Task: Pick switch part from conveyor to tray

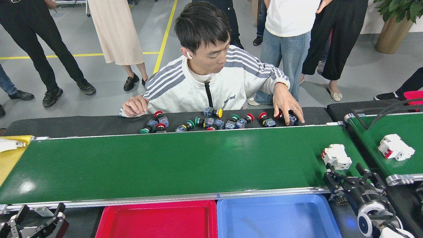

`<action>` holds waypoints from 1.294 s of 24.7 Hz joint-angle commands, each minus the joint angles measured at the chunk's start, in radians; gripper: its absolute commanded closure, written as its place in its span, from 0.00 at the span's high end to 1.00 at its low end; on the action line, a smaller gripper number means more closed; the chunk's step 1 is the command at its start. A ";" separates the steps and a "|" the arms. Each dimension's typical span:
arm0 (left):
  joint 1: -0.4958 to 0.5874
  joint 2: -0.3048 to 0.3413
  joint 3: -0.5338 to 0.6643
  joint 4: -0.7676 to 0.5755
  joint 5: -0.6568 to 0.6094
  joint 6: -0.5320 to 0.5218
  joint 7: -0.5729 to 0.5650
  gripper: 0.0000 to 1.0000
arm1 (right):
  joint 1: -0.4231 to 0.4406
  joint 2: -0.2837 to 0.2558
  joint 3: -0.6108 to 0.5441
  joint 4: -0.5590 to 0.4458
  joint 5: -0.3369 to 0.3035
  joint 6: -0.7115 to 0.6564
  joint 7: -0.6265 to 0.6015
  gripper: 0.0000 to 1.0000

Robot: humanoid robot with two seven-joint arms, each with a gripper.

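A white switch part (336, 156) with a red tab lies on the long green conveyor (172, 162) near its right end. My right gripper (347, 173) hangs just in front of it at the belt's near rail, fingers (331, 178) spread open and nothing between them. A second white switch part (395, 147) rides the other green belt at far right. Below the conveyor sit a red tray (158, 220) and a blue tray (277, 218), both bare. My left gripper (39, 218) rests open at the bottom left corner, off the belt.
A seated person across the conveyor has one hand (287, 105) on the push buttons (218, 121) scattered along the black far ledge. Several people stand behind. A yellow tray (10, 158) with a white object lies at the belt's left end.
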 commanded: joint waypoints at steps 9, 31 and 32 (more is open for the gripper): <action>-0.023 0.008 0.000 -0.007 0.000 0.001 0.003 1.00 | -0.153 0.030 0.102 0.151 -0.002 0.031 -0.002 0.66; -0.020 0.008 0.002 -0.009 0.002 -0.001 0.006 1.00 | 0.525 0.075 0.142 -0.567 -0.017 -0.098 -0.060 1.00; -0.020 0.008 0.002 -0.009 0.002 -0.001 0.006 1.00 | 0.521 0.104 0.129 -0.569 -0.015 -0.050 -0.060 0.99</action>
